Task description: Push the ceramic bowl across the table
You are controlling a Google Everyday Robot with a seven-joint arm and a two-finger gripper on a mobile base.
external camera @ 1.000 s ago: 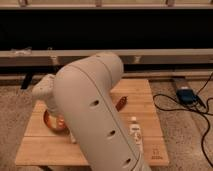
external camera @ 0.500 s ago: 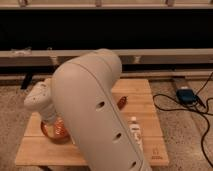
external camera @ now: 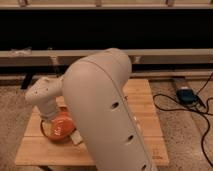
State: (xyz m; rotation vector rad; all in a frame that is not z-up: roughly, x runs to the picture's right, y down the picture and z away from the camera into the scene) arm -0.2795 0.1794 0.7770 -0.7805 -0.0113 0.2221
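Ceramic bowl (external camera: 60, 128) slid toward table's (external camera: 145, 117) left-front since earlier; gripper (external camera: 50, 120) at bowl, finger state can't tell. Risk: continued push carries bowl off the near edge.

The robot's arm (external camera: 107, 115) fills the middle of the view, hiding the central tabletop (external camera: 142, 107); its lower end is cut off by the bottom edge. The claw (external camera: 54, 120) sits at the ceramic bowl (external camera: 61, 129), on the tabletop's left side, its tips hidden behind the wrist housing. The bowl's right part lies behind the arm. A cable (external camera: 200, 112) exits the right edge.
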